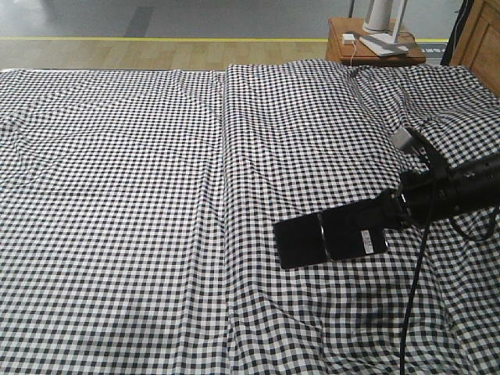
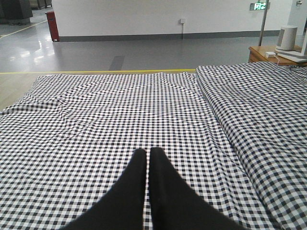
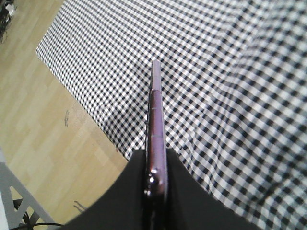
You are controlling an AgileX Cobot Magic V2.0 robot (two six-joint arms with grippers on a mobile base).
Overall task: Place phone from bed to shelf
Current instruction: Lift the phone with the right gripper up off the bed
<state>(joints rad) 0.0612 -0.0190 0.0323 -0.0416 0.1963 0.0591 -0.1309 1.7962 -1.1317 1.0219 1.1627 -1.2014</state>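
Front view first: the bed [image 1: 117, 195] is filling the frame in its black-and-white check, with the seam [image 1: 223, 156] running down the middle. The phone [image 1: 328, 239] is sitting right of that seam, glossy black face up, its white barcode sticker [image 1: 366, 237] showing at the end nearest the arm. The right arm [image 1: 461, 183] is reaching in from the right edge, and the right pincer [image 1: 388, 212] is clamping that sticker end of the phone. Whether the slab is resting on the cloth or hanging just above it, this angle is not telling. Up in the far corner an orange-brown wooden surface [image 1: 373, 43] is carrying some white items [image 1: 383, 31].

Over to the left wrist view: the left pincer [image 2: 147, 152] is hovering over the bed [image 2: 96, 120] with its two dark fingers [image 2: 129, 191] pressed nearly together and gripping nothing. Beyond the cloth, a yellow line [image 2: 96, 72] is crossing the floor [image 2: 120, 52].

Now the right wrist view: the phone [image 3: 154, 110] is showing edge-on, its pinkish rim pointing away from the camera. The right pincer [image 3: 154, 155] is squeezing it from both sides, fingers [image 3: 124, 196] tight on the slab. The checked bed [image 3: 240, 72] is spreading beneath, with the wooden floor [image 3: 48, 124] lying off to the left.
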